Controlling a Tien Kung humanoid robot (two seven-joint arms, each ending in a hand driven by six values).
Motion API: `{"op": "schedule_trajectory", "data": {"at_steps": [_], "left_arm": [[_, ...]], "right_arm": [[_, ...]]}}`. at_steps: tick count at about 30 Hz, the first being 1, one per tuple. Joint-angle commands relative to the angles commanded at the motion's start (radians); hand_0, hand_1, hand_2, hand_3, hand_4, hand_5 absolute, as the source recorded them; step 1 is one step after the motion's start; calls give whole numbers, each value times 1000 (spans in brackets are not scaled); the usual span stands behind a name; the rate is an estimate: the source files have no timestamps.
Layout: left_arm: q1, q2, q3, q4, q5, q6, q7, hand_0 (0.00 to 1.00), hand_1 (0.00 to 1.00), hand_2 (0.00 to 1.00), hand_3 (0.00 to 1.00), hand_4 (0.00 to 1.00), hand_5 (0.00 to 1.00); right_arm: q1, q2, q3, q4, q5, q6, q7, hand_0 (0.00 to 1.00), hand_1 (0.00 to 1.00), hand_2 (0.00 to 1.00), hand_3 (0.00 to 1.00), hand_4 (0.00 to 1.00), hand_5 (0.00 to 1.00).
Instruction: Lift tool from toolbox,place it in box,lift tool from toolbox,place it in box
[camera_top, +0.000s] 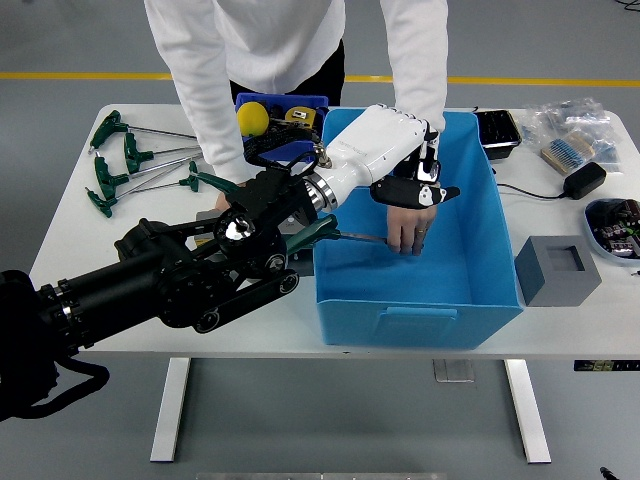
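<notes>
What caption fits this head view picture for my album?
Robot's left hand hovers nearly closed over the blue box while a person's hand grabs the green-handled tool inside.

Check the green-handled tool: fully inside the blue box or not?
Not fully. The tool lies across the blue box's left wall: green handle at the rim, shaft reaching inside, where a person's hand holds it. Left hand hovers above, nearly closed.

No readable text, labels, brands or numbers. Small dark strip with pale marks under the table (120, 320) edge at the right front corner: too small to read. Print on the clear bags (570, 125) at the far right corner: illegible.
</notes>
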Motion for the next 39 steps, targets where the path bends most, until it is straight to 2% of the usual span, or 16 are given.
{"op": "schedule_trajectory", "data": {"at_steps": [2,5,10,11,14,16,17,22,23,25,28,29,34,35,39], "left_arm": [[16,0,-20,-24,12,-7,5,189,191,329,418,843,713],[35,17,-44,-53,27,-22,16,198,215,354,438,853,721],[81,71,-95,-107,48,-50,27,198,215,354,438,853,721],[92,84,-106,-121,51,-53,28,204,273,412,459,855,723],[114,110,-127,-145,53,-60,28,204,273,412,459,855,723],[138,136,-149,-170,52,-67,29,204,273,412,459,855,723],[146,145,-157,-178,50,-70,28,218,317,463,491,859,722],[183,193,-188,-219,50,-86,29,218,317,463,491,859,722],[189,207,-190,-228,56,-87,29,291,419,534,528,860,716],[195,225,-191,-237,67,-89,29,291,419,534,528,860,716],[202,252,-191,-244,85,-102,32,291,419,534,528,860,716],[203,260,-191,-243,89,-107,33,429,533,620,557,868,717],[191,281,-168,-199,116,-156,39,429,533,620,557,868,717],[186,285,-161,-183,126,-170,42,588,657,716,598,877,721],[170,305,-140,-143,137,-221,49,588,657,716,598,877,721]], "right_arm": [[-2,2,-1,-1,1,0,-1,651,630,697,554,803,744],[-6,3,-3,-1,6,0,0,650,630,697,555,802,744],[-11,6,-5,-2,12,1,1,650,630,697,555,802,744],[-12,7,-6,-3,13,1,1,650,632,697,555,802,743],[-14,8,-7,-3,17,1,1,650,632,697,555,802,743],[-15,9,-8,-3,20,1,2,650,632,697,555,802,743],[-16,10,-8,-3,20,1,2,650,632,698,555,803,744],[-18,12,-11,-4,24,2,3,650,632,698,555,803,744],[-18,12,-10,-4,24,2,2,650,634,699,555,803,744],[-19,13,-10,-4,24,2,3,650,634,699,555,803,744],[-20,13,-10,-4,23,2,2,650,634,699,555,803,744],[-20,14,-10,-4,22,2,2,650,637,700,555,803,744],[-18,15,-4,-3,12,2,-2,650,637,700,555,803,744],[-17,14,-3,-3,9,2,-3,649,637,701,556,803,743],[-16,15,-4,-2,13,3,-3,649,637,701,556,803,743]]}}
